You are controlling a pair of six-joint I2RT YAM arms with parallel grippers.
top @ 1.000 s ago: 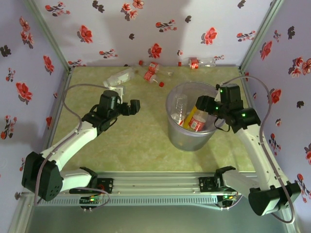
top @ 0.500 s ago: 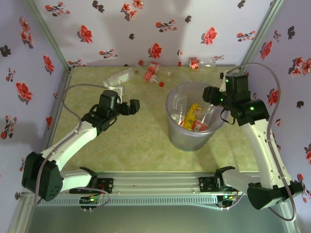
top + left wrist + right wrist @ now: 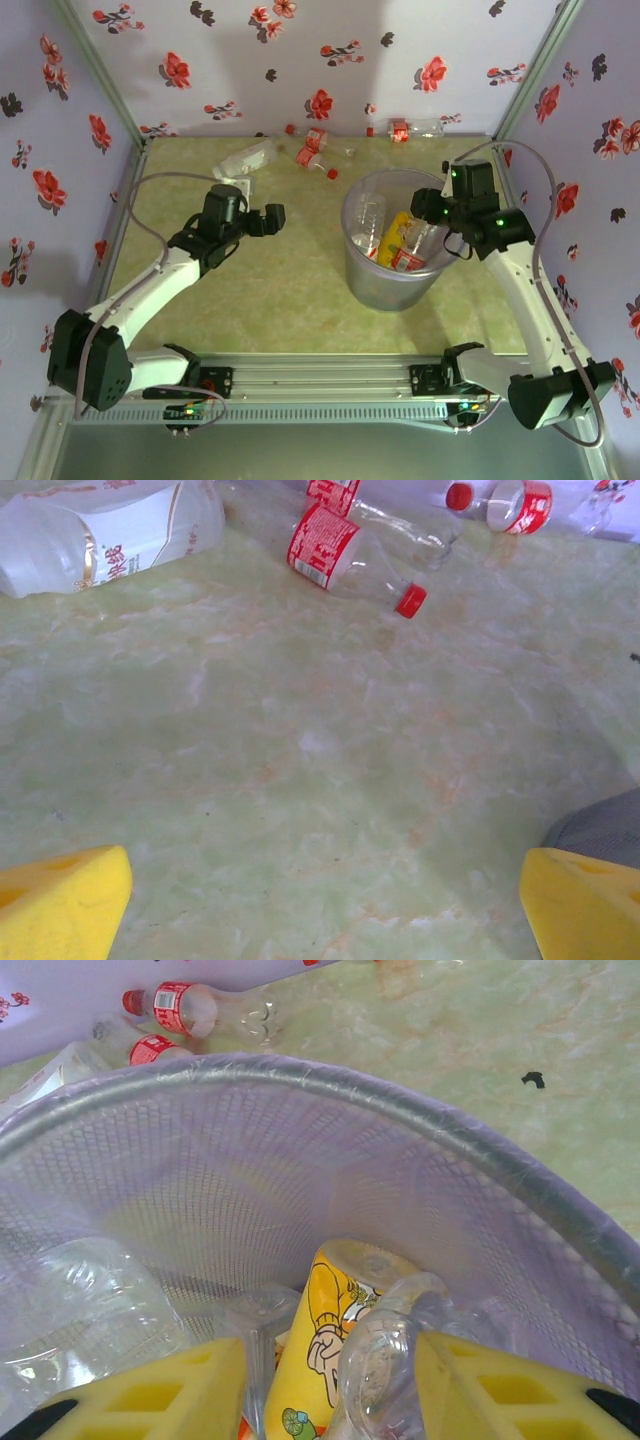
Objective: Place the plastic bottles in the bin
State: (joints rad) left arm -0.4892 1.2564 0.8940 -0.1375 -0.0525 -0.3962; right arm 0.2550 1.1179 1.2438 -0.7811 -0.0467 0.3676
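Observation:
The bin [image 3: 385, 285] stands right of centre, its mesh wall [image 3: 250, 1160] close under my right gripper. Inside it lean a yellow bottle [image 3: 395, 232] [image 3: 320, 1340] and clear bottles [image 3: 368, 218] [image 3: 80, 1300], one with a red-white label [image 3: 415, 250]. My right gripper [image 3: 428, 207] [image 3: 330, 1400] hovers over the bin's far right rim, pads partly apart, clamping nothing that I can see. More plastic bottles lie by the back wall [image 3: 245, 160] [image 3: 312, 143] [image 3: 415, 128]. My left gripper [image 3: 272, 218] [image 3: 325, 910] is wide open over bare table, with those bottles [image 3: 110, 535] [image 3: 350, 565] ahead of it.
Flowered walls close the table on three sides, with metal posts at the back corners. Red caps sit on some of the back bottles. The bin's edge [image 3: 600, 830] shows at the right of the left wrist view.
My right gripper has barely moved, still over the bin's far right rim. The bottle it carried now lies inside, and its jaws have narrowed. The left arm barely moved.

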